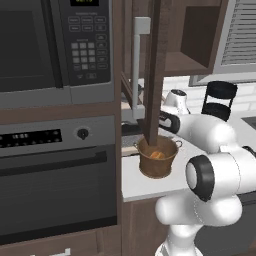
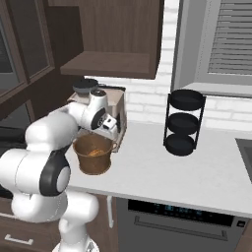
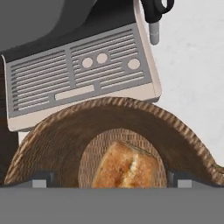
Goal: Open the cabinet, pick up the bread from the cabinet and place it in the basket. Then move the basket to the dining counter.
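Observation:
The bread [image 3: 129, 168], a golden-brown bun, lies on the floor of the round brown basket [image 3: 61, 135]. The basket [image 1: 157, 160] stands on the white worktop below the cabinet [image 1: 195, 40], with the bun [image 1: 157, 155] showing inside it. The cabinet's door [image 1: 156, 75] is swung open and stands edge-on, its silver handle [image 1: 138, 50] facing me. My gripper [image 2: 109, 129] hovers just above the basket [image 2: 93, 157], pointing down into it. Its fingertips [image 3: 41, 179] stand wide apart on either side of the bun with nothing between them. The dining counter is out of view.
A coffee machine [image 2: 115, 106] stands right behind the basket, its grated drip tray [image 3: 83, 74] near the rim. A black stacked canister rack [image 2: 184, 123] stands further right on the worktop [image 2: 162, 172]. A microwave [image 1: 50, 45] and oven [image 1: 55, 175] wall off the left.

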